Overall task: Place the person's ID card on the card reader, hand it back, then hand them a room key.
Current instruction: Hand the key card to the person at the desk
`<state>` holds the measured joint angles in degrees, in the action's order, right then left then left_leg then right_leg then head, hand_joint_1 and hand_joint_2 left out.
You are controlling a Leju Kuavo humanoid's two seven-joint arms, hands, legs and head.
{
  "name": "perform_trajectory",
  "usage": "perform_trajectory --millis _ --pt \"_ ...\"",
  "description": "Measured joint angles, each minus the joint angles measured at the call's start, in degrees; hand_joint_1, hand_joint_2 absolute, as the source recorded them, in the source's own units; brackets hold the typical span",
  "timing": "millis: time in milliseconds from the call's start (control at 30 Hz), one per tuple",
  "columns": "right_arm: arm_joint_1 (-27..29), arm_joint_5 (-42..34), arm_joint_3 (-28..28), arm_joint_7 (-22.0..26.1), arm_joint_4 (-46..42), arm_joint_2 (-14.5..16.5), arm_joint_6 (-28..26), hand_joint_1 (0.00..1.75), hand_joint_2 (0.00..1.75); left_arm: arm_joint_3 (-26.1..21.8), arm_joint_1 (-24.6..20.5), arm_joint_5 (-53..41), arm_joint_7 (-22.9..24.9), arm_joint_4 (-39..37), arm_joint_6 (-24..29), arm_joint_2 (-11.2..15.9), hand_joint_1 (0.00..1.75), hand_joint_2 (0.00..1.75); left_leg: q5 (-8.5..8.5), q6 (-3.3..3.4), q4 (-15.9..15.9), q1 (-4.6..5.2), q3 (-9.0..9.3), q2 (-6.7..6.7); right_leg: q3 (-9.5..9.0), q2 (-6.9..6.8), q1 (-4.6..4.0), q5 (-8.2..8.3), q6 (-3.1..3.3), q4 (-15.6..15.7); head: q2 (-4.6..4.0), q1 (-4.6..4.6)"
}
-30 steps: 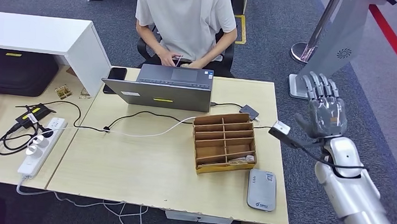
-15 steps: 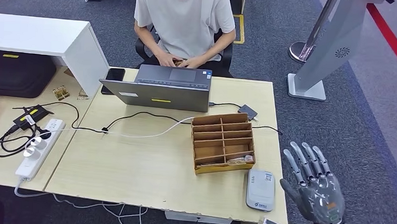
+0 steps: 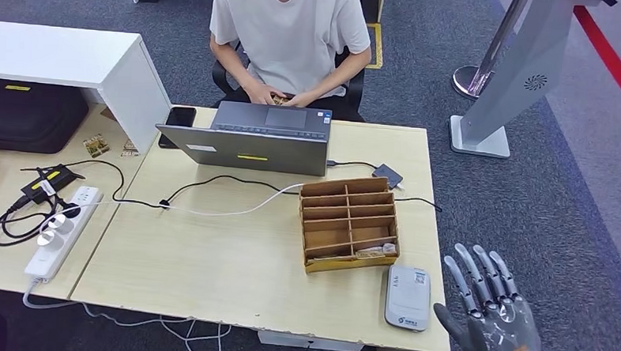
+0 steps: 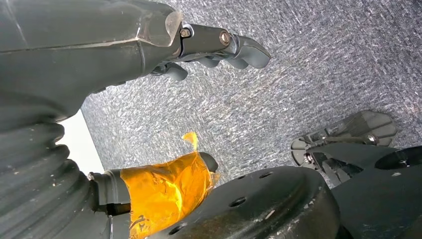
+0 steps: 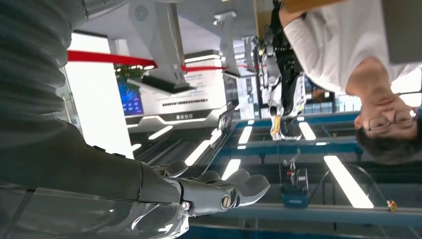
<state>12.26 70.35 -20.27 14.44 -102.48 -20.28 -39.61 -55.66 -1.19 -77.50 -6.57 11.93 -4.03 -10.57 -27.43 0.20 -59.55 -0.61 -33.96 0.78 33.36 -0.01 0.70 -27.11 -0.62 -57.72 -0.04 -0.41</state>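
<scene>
Office reception desk, grey carpet [image 3: 528, 201], pale wooden table [image 3: 232, 259], open laptop [image 3: 249, 145] before a seated person [image 3: 290, 32], power strip [image 3: 56, 232] with tangled cables, card reader [image 3: 409, 297], wooden compartment box [image 3: 349, 222], standing kiosk [image 3: 509, 73].

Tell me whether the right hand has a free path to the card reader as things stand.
Probably yes. The right hand is open and holds nothing, just off the table's near right corner. The card reader lies flat beside it at that corner, nothing on top, and the wooden organizer sits behind it, out of the way.

Bright, even, sharp; backlit glare at right wrist.
</scene>
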Motion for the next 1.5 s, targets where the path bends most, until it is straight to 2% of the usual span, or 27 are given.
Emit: perform_trajectory --millis 133,333,467,667,900,1500 --pt "-1.76 -0.30 -3.63 -0.89 3.55 0.00 2.41 0.00 1.75 -0.12 -0.07 -0.68 -0.01 0.00 -0.41 0.02 0.00 1.75 0.00 0.00 0.01 0.00 0.01 -0.05 0.00 0.04 0.00 0.01 0.01 -0.01 0.00 0.00" --pt "-7.77 -4.33 -9.31 -0.43 10.90 0.01 11.45 0.00 1.75 -0.12 -0.22 -1.87 -0.01 0.00 -0.75 0.08 0.00 1.75 0.05 -0.01 0.00 0.00 0.04 -0.09 -0.03 0.09 0.00 0.05 0.02 -0.02 0.00 0.01" --pt "-11.15 -5.56 -11.93 0.03 14.73 0.16 13.41 0.00 1.75 -0.12 -0.25 -2.40 -0.01 0.00 -0.88 0.13 0.00 1.75 0.05 -0.01 -0.01 0.00 0.05 -0.08 -0.05 0.09 0.00 0.05 0.01 -0.03 0.00 0.01" --pt "-15.85 -6.13 -15.60 -0.33 20.27 2.37 13.87 0.00 1.75 -0.10 -0.35 -3.15 -0.03 0.00 -1.27 0.14 0.00 1.75 0.05 -0.01 0.00 0.00 0.06 -0.08 -0.03 0.09 0.00 0.04 0.02 -0.03 0.00 -0.01" --pt "-18.66 -7.62 -17.93 -0.37 23.97 4.31 13.98 0.00 1.75 -0.09 -0.39 -3.49 -0.03 0.00 -1.59 0.20 0.00 1.75 0.05 -0.01 0.00 0.00 0.04 -0.09 -0.03 0.10 0.00 0.04 0.02 -0.05 0.00 0.01" --pt "-26.98 -9.69 -23.63 -0.19 35.28 13.77 14.18 0.00 1.75 0.01 -0.72 -4.86 -0.03 0.00 -2.33 0.60 0.00 1.75 0.09 -0.07 0.00 -0.01 0.06 -0.08 -0.02 0.11 0.00 0.04 0.03 -0.09 0.00 -0.01"
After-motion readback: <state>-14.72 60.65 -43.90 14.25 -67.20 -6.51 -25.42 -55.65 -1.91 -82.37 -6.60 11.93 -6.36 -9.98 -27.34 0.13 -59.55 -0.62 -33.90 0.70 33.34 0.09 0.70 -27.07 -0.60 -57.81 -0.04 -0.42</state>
